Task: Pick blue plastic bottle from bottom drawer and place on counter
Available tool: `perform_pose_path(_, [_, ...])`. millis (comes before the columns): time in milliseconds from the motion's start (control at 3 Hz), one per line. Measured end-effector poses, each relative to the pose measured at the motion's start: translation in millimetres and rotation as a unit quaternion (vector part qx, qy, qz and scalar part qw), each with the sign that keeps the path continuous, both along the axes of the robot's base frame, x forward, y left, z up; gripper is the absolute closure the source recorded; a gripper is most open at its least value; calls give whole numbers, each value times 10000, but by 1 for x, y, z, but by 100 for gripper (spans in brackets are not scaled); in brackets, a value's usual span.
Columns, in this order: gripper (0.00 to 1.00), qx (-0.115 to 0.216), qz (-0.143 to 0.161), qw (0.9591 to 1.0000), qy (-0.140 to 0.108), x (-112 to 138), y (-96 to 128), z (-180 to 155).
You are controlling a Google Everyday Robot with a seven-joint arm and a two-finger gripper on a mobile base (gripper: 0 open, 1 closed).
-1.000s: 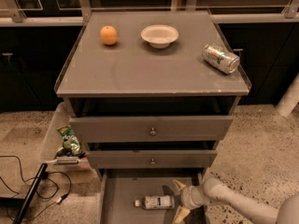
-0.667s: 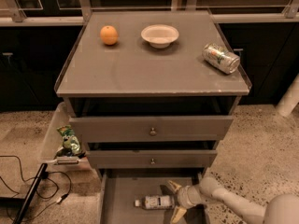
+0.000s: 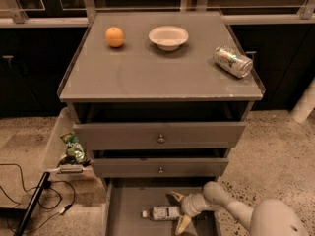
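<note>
Down in the bottom drawer (image 3: 125,205), our gripper (image 3: 180,211) holds its jaws apart at the base of the blue plastic bottle (image 3: 163,213), so we should straddle its body squarely before closing.

Your tool (image 3: 177,212) sits low in the bottom drawer (image 3: 125,216), its fingers spread at the base end of the blue plastic bottle (image 3: 165,213). You cannot tell whether they touch it. The bottle's label is too small to read. The picture's lower edge cuts off the drawer's front and the near part of the arm (image 3: 278,221). The drawer's back lies hidden under the middle drawer (image 3: 128,167). On the table (image 3: 147,75), the print on the can (image 3: 232,61) is blurred.
</note>
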State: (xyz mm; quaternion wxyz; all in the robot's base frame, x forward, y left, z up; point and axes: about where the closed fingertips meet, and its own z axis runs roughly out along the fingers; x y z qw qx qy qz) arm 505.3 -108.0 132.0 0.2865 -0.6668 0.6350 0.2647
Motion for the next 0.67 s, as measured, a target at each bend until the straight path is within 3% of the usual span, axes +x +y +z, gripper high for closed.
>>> perform_pose_path(667, [41,-4,-19,10000,-6,3,-1,-1])
